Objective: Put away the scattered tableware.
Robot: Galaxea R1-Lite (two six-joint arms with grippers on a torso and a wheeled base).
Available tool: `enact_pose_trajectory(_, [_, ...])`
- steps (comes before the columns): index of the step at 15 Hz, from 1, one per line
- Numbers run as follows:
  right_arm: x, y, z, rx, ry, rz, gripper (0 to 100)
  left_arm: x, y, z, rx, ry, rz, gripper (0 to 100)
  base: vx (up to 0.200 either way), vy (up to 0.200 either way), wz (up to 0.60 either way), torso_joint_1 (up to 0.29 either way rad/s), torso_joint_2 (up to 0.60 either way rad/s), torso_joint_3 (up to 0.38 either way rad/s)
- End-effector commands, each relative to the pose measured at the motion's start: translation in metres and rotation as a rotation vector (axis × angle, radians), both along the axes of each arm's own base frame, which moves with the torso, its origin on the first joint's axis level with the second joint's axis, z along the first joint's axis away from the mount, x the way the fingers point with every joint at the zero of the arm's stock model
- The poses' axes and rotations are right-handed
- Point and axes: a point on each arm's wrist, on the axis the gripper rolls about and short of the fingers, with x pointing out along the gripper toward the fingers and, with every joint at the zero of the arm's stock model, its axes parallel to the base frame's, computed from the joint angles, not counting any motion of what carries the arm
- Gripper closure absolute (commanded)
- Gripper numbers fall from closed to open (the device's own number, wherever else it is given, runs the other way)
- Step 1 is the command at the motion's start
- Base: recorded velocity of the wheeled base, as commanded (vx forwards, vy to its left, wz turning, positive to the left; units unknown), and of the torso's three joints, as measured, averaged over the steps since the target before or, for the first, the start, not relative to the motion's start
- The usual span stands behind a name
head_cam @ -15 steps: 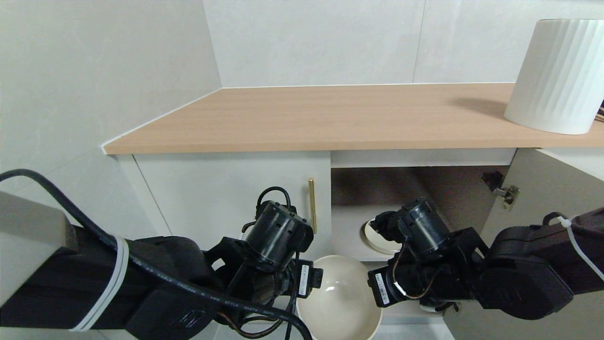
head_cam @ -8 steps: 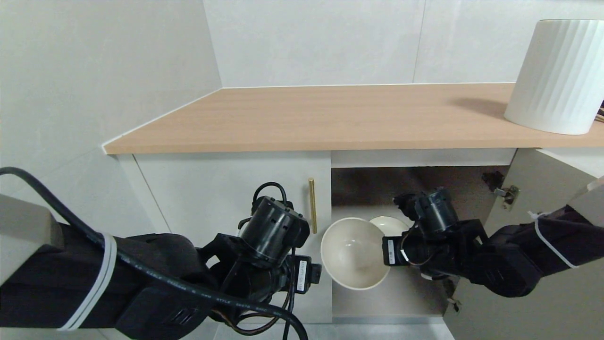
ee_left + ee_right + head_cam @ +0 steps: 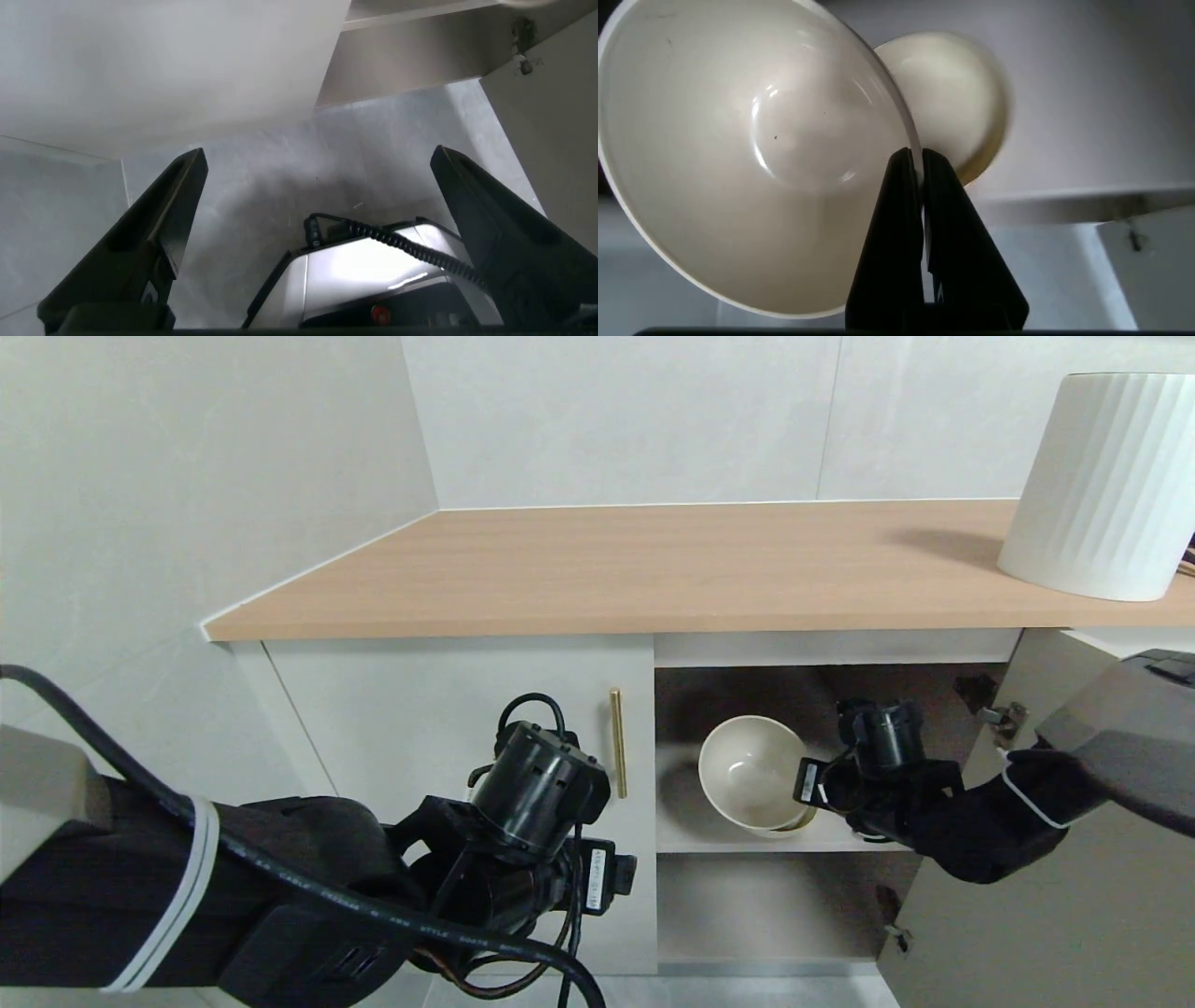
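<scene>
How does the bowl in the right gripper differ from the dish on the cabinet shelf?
The bowl is pinched by its rim in the right gripper and tipped on edge, opening facing out; the dish sits free on the shelf behind it. The bowl looks wider than the dish, hiding most of it from the head camera. Both are plain cream and round.

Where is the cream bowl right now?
In the head view, the bowl hangs tilted in the right gripper, inside the open cabinet on the right, above its shelf and plate.
</scene>
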Motion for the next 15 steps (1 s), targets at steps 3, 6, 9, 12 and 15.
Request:
enact_pose_trajectory(3, [0.023,-0.016,-0.028,-0.016,0.038,-0.061,100,0.0,0.0,0.0,0.0,0.0,0.001,0,0.0,0.0,0.0,0.0,0.0,0.0])
enact_pose_trajectory(6, [0.031,-0.019,-0.034,-0.021,0.038,-0.083,100,0.0,0.0,0.0,0.0,0.0,0.001,0,0.0,0.0,0.0,0.0,0.0,0.0])
enact_pose_trajectory(9, [0.033,-0.02,-0.038,-0.025,0.041,-0.091,100,0.0,0.0,0.0,0.0,0.0,0.001,0,0.0,0.0,0.0,0.0,0.0,0.0])
enact_pose_trajectory(12, [0.034,-0.019,-0.039,-0.027,0.042,-0.089,100,0.0,0.0,0.0,0.0,0.0,0.001,0,0.0,0.0,0.0,0.0,0.0,0.0])
enact_pose_trajectory(15, [0.034,-0.019,-0.039,-0.027,0.043,-0.088,100,0.0,0.0,0.0,0.0,0.0,0.002,0,0.0,0.0,0.0,0.0,0.0,0.0])
